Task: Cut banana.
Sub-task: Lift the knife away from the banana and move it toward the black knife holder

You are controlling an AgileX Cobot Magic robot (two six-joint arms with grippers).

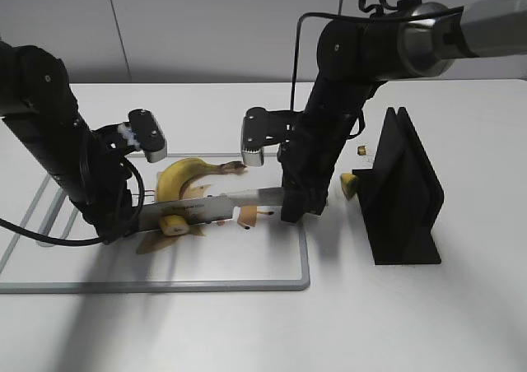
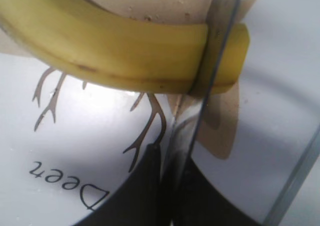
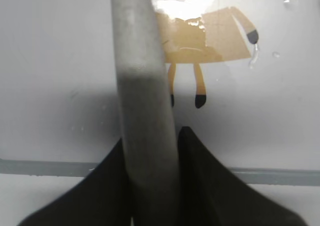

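The banana (image 1: 183, 176) lies curved on the white cutting board (image 1: 263, 261), its dark stem pointing right. A knife (image 1: 235, 201) lies across its near end, blade down in the fruit. In the left wrist view the blade (image 2: 219, 51) stands edge-on in the banana (image 2: 115, 46), with a short end piece (image 2: 236, 56) beyond it. My left gripper (image 1: 136, 221) is shut on the blade's tip (image 2: 170, 148). My right gripper (image 1: 295, 203) is shut on the knife's grey handle (image 3: 140, 71), which sits between its fingers (image 3: 152, 133).
A black knife stand (image 1: 403, 195) is on the table right of the board. A small yellow banana scrap (image 1: 349, 184) lies beside it, and a tiny brownish crumb (image 1: 361, 151) lies behind. The board has a grey rim and deer drawings (image 3: 200, 36).
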